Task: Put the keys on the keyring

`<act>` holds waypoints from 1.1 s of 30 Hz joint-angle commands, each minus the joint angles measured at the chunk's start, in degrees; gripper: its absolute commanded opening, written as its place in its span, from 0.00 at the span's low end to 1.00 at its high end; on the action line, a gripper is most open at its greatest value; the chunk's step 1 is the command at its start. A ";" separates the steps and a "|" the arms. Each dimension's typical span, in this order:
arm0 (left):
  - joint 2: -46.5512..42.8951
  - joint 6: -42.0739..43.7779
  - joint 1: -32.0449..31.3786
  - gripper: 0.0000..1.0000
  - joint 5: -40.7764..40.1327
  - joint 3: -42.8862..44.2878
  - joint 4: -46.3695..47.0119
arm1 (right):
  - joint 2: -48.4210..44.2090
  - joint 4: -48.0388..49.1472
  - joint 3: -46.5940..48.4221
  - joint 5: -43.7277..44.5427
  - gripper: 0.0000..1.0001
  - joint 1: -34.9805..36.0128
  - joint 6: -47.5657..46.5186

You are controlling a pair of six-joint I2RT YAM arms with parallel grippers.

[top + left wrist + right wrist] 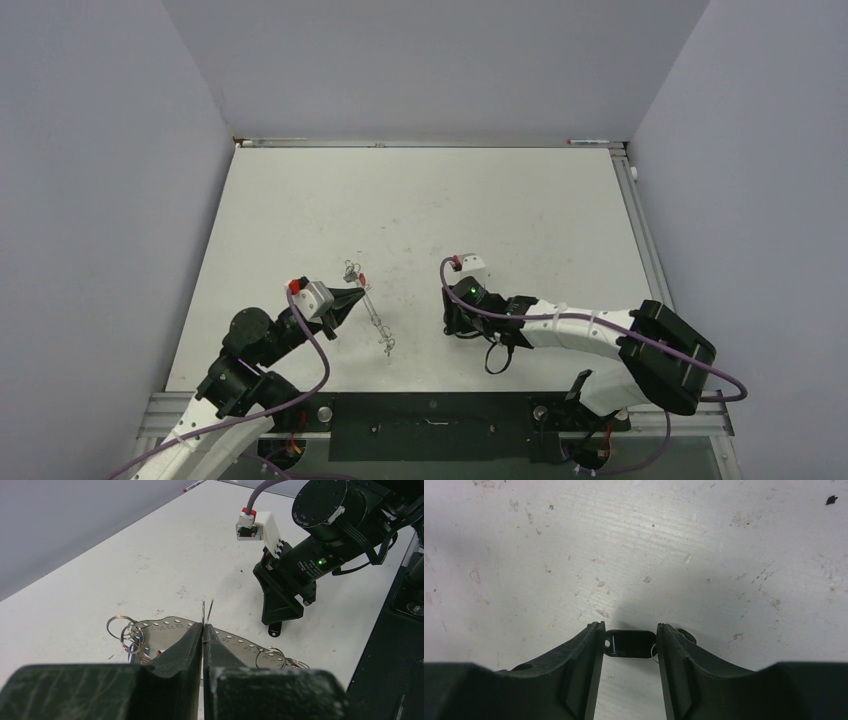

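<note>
As seen from above, one scuffed white table, with two arms at its near edge. On the left arm, the left gripper clamped shut on the keyring, fingers pressed together on thin silver wire, two wire ends poking up just above the tips. Long axis of the keyring diagonal in the top view, far end toward the back left and near end toward the front right, left of the table's centre. Well to the right, the right gripper pointed down at the table with jaws parted. One black key flat between them, head lying crosswise from finger to finger, just beside both. Touching or not, cannot tell; blade hidden. Small split rings at both ends of the keyring, at least two at one end and at least two at the other. Flecks of blue and red by the first cluster, too hidden to name.
</note>
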 commanded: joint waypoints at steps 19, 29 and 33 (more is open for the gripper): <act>-1.29 -0.24 -0.16 0.00 -0.22 0.45 2.77 | 2.79 -6.26 3.45 -2.22 0.38 5.02 3.43; -1.13 -0.33 -0.24 0.00 -0.22 0.37 2.87 | -11.09 -18.93 2.09 8.57 0.40 -0.16 3.59; -1.10 -0.43 -0.20 0.00 -0.27 0.46 2.85 | -14.81 -19.03 3.17 8.79 0.43 -0.33 4.67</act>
